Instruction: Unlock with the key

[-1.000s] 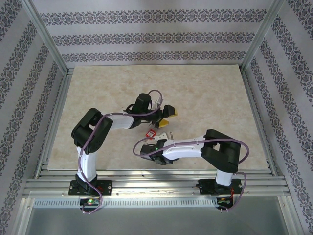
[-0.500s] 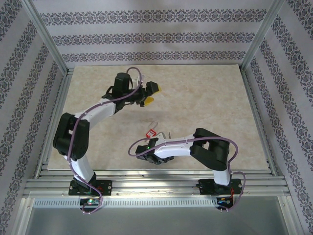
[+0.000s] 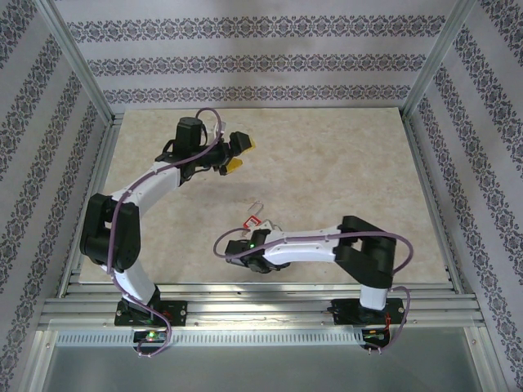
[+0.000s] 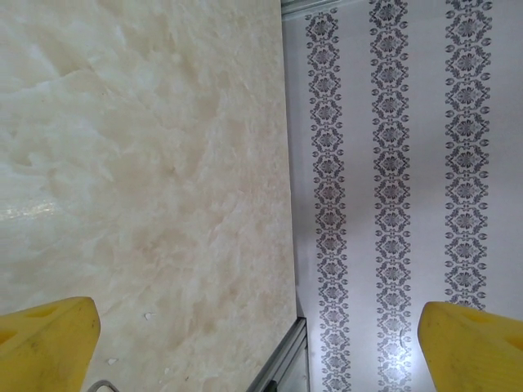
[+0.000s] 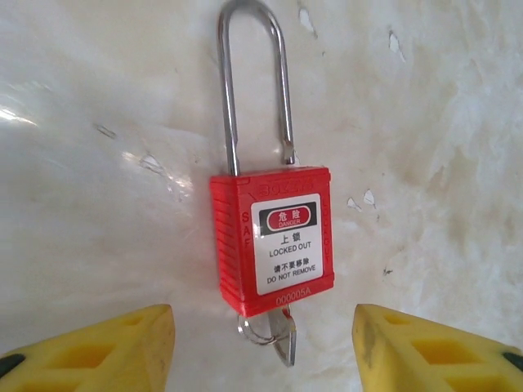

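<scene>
While the marble-look table (image 3: 351,163) lies between patterned walls (image 3: 245,65) and a metal frame (image 3: 78,73), both arms are out over it. The left arm (image 3: 139,192) reaches up toward the far left of the board, well apart from the action. Its left gripper (image 3: 238,155) is up there with its yellow fingers spread wide and nothing between them. From its own wrist camera that left gripper (image 4: 260,347) frames bare tabletop and a strip of wall.

Over to the right arm (image 3: 319,243), stretched low across the near edge, elbow right, wrist left. The right gripper (image 5: 261,351) has its yellow fingertips (image 5: 90,347) well apart, one on each side, gripping nothing.

And there's the red padlock (image 5: 274,241), lying flat on the table just ahead of those fingertips, label up. From above, the padlock (image 3: 254,220) sits near the middle of the board, just beyond the right wrist. Its steel shackle (image 5: 253,82) points away from the gripper. Whether the notched leg is seated in the body I cannot tell. The key (image 5: 280,336) juts from the lock's underside, towards the gripper, in the gap between the two fingertips.
</scene>
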